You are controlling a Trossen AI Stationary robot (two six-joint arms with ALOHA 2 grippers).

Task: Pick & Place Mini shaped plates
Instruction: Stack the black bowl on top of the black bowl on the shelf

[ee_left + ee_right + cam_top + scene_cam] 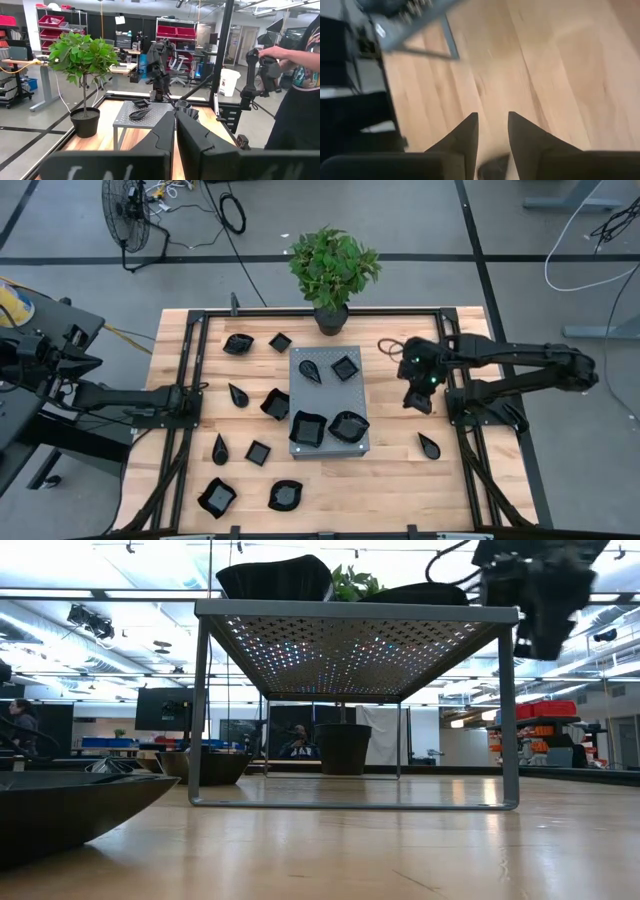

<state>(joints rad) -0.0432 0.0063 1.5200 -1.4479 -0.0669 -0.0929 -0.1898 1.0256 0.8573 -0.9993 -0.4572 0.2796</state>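
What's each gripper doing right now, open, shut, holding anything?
Left gripper: shut, empty, parked at the table's left edge.
Right gripper: open, empty, over bare wood right of the grey stand.

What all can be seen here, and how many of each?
Plates: thirteen seen, black; four on the stand, eight on the table's left part, one on its right.
Stand: one, grey, perforated, mid-table.
Table: one, light wood.
Plant: one, green in a black pot, at the table's far edge.
Fan: one, black, on the floor beyond the table.
People: at least two, one in a dark shirt, standing beside the table.
Left gripper: one, black, shut, at the table's left.
Right gripper: one, black, open, above bare wood right of the stand.
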